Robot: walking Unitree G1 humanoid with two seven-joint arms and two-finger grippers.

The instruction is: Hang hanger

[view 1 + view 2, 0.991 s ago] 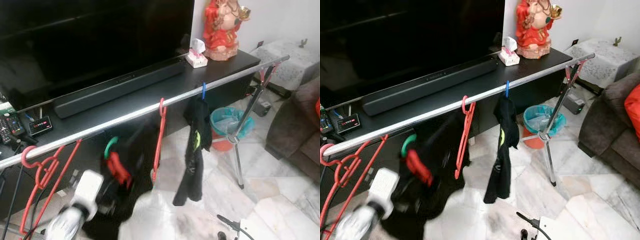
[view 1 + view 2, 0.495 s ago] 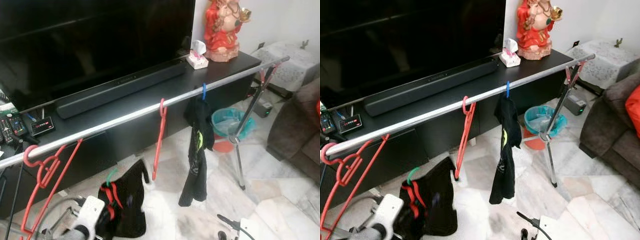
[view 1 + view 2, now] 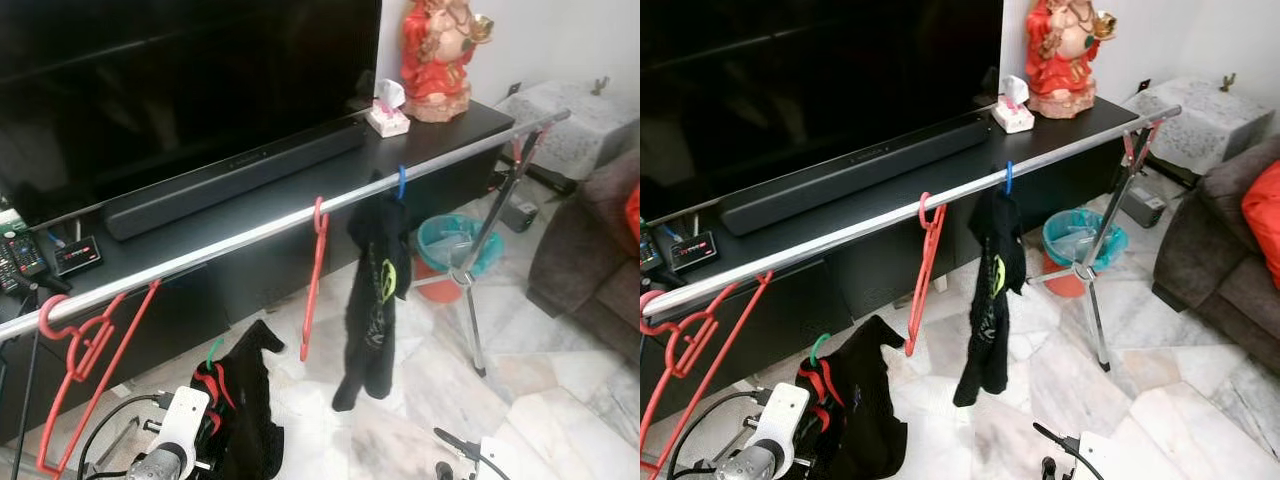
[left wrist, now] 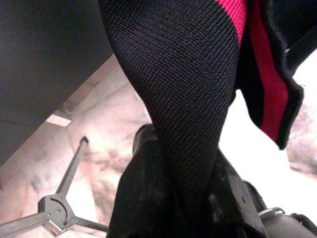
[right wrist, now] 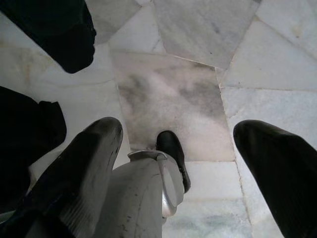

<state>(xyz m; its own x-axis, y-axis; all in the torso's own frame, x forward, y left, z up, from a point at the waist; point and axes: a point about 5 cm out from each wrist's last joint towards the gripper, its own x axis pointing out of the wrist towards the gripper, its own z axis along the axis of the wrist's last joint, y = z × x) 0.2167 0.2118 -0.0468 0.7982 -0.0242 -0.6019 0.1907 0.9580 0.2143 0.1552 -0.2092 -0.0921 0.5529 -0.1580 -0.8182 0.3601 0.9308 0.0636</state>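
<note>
A silver rail (image 3: 250,236) runs across in front of the TV cabinet. On it hang one red hanger (image 3: 85,350) at the left, one red hanger (image 3: 316,270) in the middle, and a black garment (image 3: 372,290) on a blue hook (image 3: 402,182). Low at the bottom left, my left gripper (image 3: 205,408) is shut on a green-hooked hanger (image 3: 213,352) carrying a black and red garment (image 3: 248,400), well below the rail. That cloth (image 4: 183,99) drapes over its fingers. My right gripper (image 5: 178,148) hangs open over the marble floor.
Behind the rail stand the black TV cabinet (image 3: 300,190) with a soundbar (image 3: 230,180), a red statue (image 3: 437,55) and a tissue box (image 3: 387,118). The rail's tripod stand (image 3: 470,290), a teal bin (image 3: 450,245) and a brown sofa (image 3: 590,260) are on the right.
My left arm has dropped from just under the rail to near the floor, taking the green hanger and its garment down. The black garment on the blue hook has swung slightly.
</note>
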